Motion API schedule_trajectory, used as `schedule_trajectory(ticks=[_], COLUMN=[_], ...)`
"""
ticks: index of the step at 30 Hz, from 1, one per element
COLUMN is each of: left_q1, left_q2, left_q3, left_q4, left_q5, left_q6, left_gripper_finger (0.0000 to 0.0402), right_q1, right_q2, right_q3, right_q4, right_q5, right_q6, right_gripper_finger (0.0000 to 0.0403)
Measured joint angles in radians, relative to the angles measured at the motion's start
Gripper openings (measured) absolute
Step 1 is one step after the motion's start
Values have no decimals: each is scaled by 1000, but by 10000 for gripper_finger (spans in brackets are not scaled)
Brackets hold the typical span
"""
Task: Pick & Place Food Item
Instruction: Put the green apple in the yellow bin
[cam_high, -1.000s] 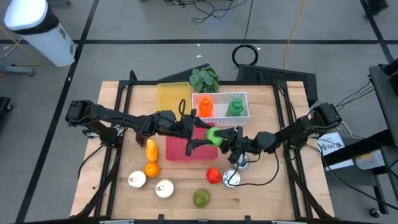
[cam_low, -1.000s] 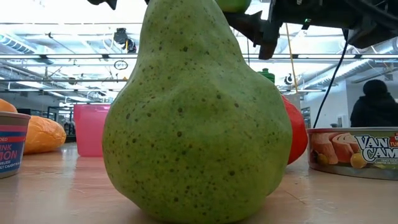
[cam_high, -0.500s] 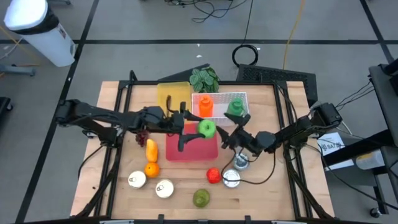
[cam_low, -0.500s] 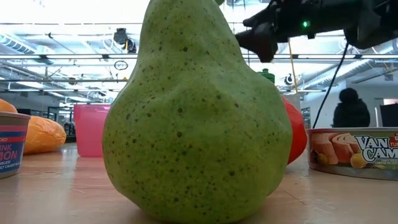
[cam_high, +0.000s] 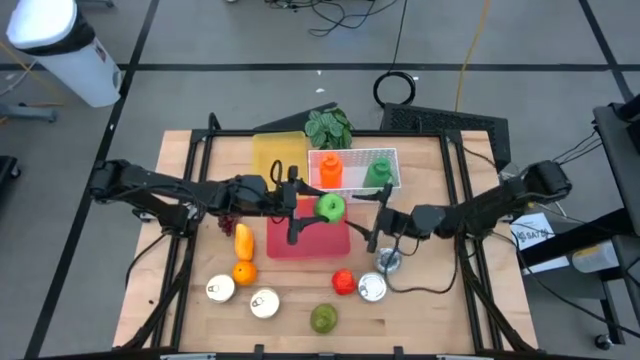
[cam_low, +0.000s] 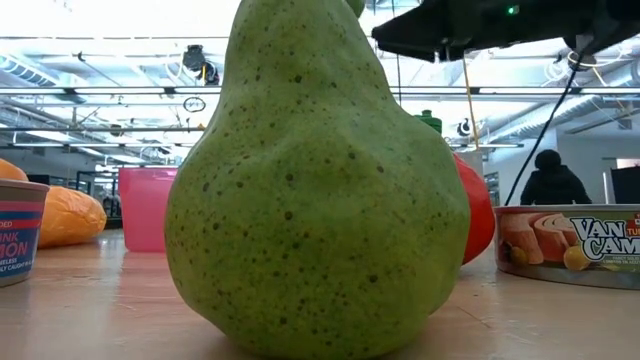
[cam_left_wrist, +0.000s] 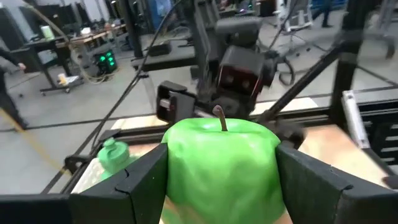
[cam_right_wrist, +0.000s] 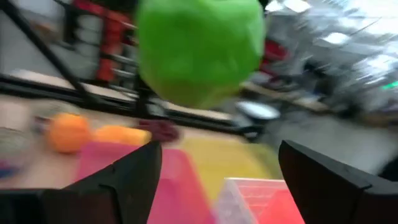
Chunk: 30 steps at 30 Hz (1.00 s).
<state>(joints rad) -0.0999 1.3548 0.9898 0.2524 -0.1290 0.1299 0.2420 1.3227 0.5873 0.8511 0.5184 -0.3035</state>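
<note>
Two arms: meet above the pink tray (cam_high: 300, 240) at the table's centre.
Change: the right gripper (cam_high: 372, 222) has drawn back from the green apple (cam_high: 331, 208) since a second ago, when both grippers crowded it; the left gripper (cam_high: 318, 212) keeps the fruit over the tray.
Left gripper: fingers (cam_left_wrist: 140, 180) pressed against both sides of the apple, stem up, in the left wrist view.
Right gripper: fingers (cam_right_wrist: 127, 177) spread apart with nothing between them, the apple just ahead of them.
Nearest the table's front edge: a green pear (cam_low: 315, 180) fills the low view, a red fruit (cam_low: 478, 215) behind it.
Front row: two tins (cam_high: 242, 296) to the left, a tin (cam_high: 372, 288) to the right.
Room: bare wood lies open at the front corners; the tray's left flank holds an orange (cam_high: 244, 271).
Writing: the tin (cam_low: 570, 245) at the low view's right reads "VAN CAM"; the can (cam_low: 20, 230) at its left is cut off.
Far side: white basket (cam_high: 392, 182) with an orange item (cam_high: 331, 170) and a green one (cam_high: 378, 172), yellow board (cam_high: 275, 155) beside it.
Beyond: a person (cam_low: 550, 180) stands in the room.
</note>
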Motion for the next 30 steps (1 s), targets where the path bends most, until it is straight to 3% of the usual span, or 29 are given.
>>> schedule_trajectory(ticks=[2,8,16,23,30], left_q1=[12,44,56,56,48], left_q2=[0,0,-10,-2,0], left_q3=[-17,-148,-287,-293,-293], left_q4=[17,202,483,484,474], left_q5=[-3,-2,47,51,53], left_q6=[-6,-58,-80,-103,-110], left_gripper_finger=[258,258,258,257,257], right_q1=[-26,-46,-46,-117,-165], right_q2=[-46,-146,-163,-87,34], right_q3=[0,0,0,0,0], right_q4=[-84,-222,-273,-225,45], right_q5=[-51,35,26,-137,-318], right_q6=[73,78,148,263,273], right_gripper_finger=[296,283,257,253,302])
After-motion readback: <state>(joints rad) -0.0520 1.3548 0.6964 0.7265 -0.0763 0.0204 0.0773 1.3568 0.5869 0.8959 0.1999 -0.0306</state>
